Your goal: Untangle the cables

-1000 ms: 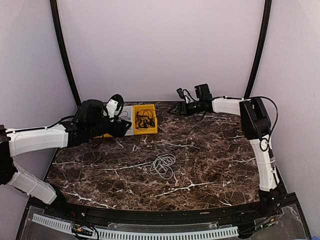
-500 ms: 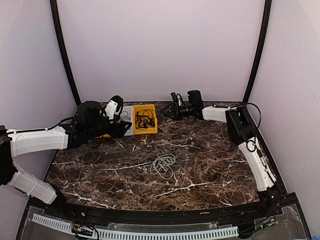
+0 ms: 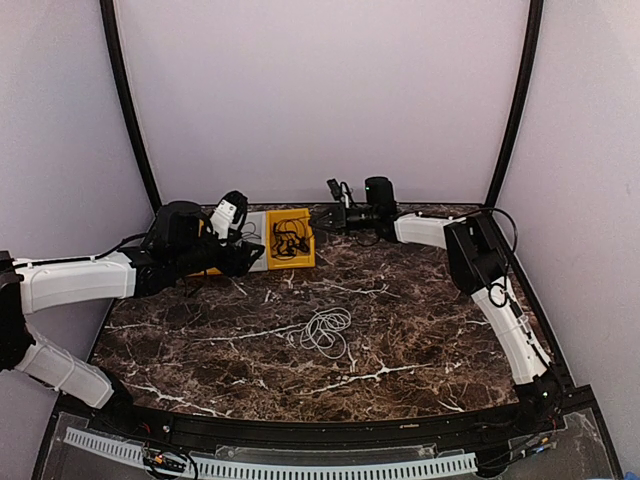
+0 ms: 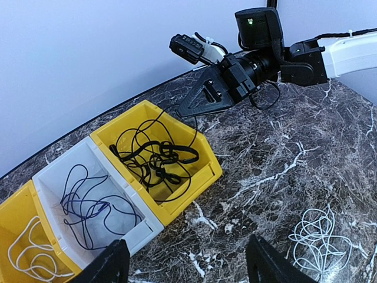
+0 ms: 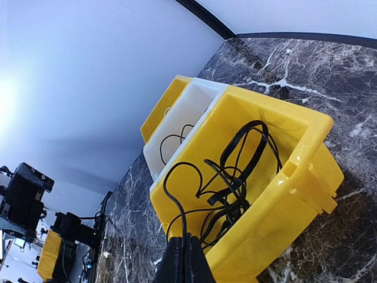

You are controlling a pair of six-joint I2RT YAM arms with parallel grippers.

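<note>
Loosely tangled thin black cables (image 5: 235, 171) fill 1 yellow plastic bin (image 5: 283, 218); right end effector (image 5: 184, 240) pinches 1 strand, left end effector (image 4: 185, 254) gapes wide.

My left arm (image 3: 75, 280) reaches in low from the left side, with its black wrist pointing to the right. My left fingers (image 4: 112, 265) are spread wide apart and hold nothing. My right arm (image 3: 505, 300) goes up from its base, bends at the elbow, then stretches far out to the left. My right fingers (image 5: 184, 259) are squeezed together on a thin black cable (image 5: 184, 229).
</note>
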